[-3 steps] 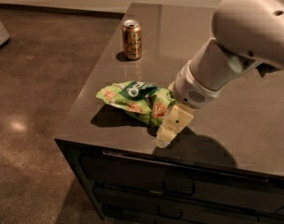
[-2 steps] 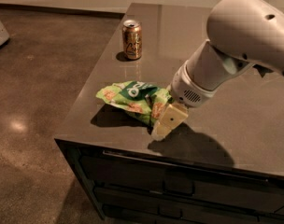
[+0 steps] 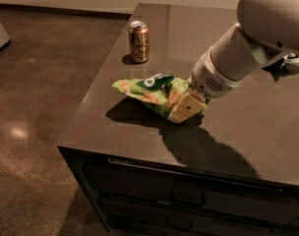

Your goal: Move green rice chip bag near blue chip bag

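Gripper (image 3: 185, 109) is clamped on the right end of the green bag (image 3: 152, 90). The bag sits near the counter's (image 3: 139, 136) front-left corner, not lifted yet. The can (image 3: 139, 42) stands behind it, apart.

I think the dark shape with a light edge poking out behind the arm (image 3: 238, 58) at far right is the blue bag (image 3: 283, 67), but it's mostly hidden, so I'm not certain.

Plan for the carry:
- Keep the pinch firm. Foil is slippery and only one end is held.
- Lift the bag just off the surface so the loose left end doesn't drag or snag.
- Sweep right and slightly back, away from the can.
- Go slow near the target. The arm blocks my view there, so I'd stop beside the blue bag, not on it.
- Lower until the bag rests on the counter, then release.
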Motion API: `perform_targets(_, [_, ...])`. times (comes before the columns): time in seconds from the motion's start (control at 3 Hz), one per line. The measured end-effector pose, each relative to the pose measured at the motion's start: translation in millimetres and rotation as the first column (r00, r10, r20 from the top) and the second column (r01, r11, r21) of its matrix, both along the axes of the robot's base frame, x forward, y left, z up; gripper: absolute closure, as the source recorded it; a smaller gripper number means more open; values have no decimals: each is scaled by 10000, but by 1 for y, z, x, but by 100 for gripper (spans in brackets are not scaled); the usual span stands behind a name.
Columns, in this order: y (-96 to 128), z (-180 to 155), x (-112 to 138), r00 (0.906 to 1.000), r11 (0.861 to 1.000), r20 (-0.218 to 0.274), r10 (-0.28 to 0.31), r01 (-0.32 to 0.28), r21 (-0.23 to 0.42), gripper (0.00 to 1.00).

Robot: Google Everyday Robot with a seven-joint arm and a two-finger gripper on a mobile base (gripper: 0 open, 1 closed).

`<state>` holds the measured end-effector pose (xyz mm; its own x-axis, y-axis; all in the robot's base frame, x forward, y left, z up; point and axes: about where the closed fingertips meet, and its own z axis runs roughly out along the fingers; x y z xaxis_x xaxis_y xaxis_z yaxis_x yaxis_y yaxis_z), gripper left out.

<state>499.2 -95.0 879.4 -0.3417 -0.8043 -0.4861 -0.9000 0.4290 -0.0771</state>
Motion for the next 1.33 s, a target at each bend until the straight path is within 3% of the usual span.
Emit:
perform_targets(0.33, [-22, 26, 18, 9974, 9986, 494, -524, 520, 95, 87])
perform_targets(0.67, [-44, 45, 39, 9905, 9935, 786, -1133, 1137, -3, 100])
perform_targets(1.0, [-73, 54, 61, 9785, 9821, 915, -1851, 1874, -173, 100])
perform_targets(1.33, [-100, 65, 82, 9587, 9649, 1216, -2571, 2616, -223, 100])
